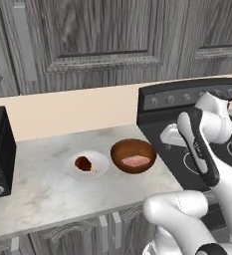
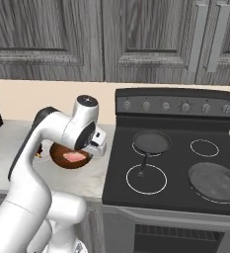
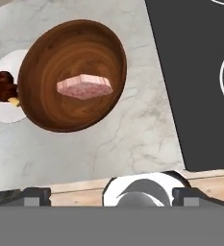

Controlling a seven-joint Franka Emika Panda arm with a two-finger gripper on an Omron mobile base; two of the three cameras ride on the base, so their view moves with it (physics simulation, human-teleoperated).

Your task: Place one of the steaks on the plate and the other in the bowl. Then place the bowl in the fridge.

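On counter — bowl: holds pink steak
Plate: brown steak on it
Gripper: higher than bowl, off to its right — opening cannot be told

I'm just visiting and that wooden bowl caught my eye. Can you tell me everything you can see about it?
The bowl is round, deep and reddish-brown, with a glossy wood-grain look. It stands upright on the pale marbled counter, between the white plate and the black stove. A flat pink steak lies inside it. In the hand view its rim overlaps the plate's edge; whether they touch is unclear.
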